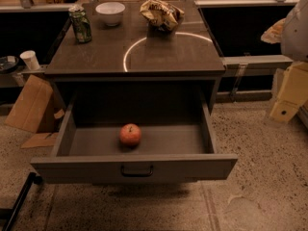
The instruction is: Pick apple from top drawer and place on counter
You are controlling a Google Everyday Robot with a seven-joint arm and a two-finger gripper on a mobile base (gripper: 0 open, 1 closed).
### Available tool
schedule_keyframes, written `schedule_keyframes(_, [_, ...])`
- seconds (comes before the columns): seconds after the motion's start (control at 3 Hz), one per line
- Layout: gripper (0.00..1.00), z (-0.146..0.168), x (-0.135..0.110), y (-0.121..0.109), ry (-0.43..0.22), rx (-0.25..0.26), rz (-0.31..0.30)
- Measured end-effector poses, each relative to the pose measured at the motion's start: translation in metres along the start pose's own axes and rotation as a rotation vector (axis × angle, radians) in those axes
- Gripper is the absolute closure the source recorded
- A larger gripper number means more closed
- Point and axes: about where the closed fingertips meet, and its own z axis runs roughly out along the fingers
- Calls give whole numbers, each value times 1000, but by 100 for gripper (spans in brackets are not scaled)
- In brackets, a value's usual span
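Apple (130, 134): lying on the drawer's floor, a little left of middle and nearer the front panel than the back, stem up. There is bare floor on both sides of it and nothing touches it
Top drawer (72, 167): pulled well out of the cabinet and open from above. Low side walls and a low front panel stand around the apple, and the counter's front edge covers only the rear part
Handle (137, 171): small dark pull at the centre of the front panel, just below the apple from where I stand
Counter (96, 57): dark flat top above the drawer, its front half bare
White circle (126, 57): thin ring marked right of centre on the counter, its arc running close to the front edge
Green can (80, 25): upright near the back left corner, close to the left edge
White bowl (110, 13): at the back, just right of the can, not touching it
Crumpled bag (162, 14): at the back, right of the bowl, just behind the ring
Gripper (288, 97): pale yellow, at the far right edge beside the cabinet, over the floor and well apart from drawer and apple. Only part of it is in sight, so I cannot tell whether it is open or closed
Floor (250, 186): speckled, open in front of the drawer and to its right
Cardboard (29, 105): leaning on the cabinet's left side, crowding that flank
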Motion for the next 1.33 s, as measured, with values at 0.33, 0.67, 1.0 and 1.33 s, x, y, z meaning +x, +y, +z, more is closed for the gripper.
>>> schedule_keyframes(0.33, [0,0,0,0,0,0,1])
schedule_keyframes(0.67, [0,-3,3,-1,-22,9,38])
schedule_keyframes(1.0, [0,0,1,-1,-39,4,52])
schedule_keyframes(1.33, [0,19,-6,0,-61,-7,32])
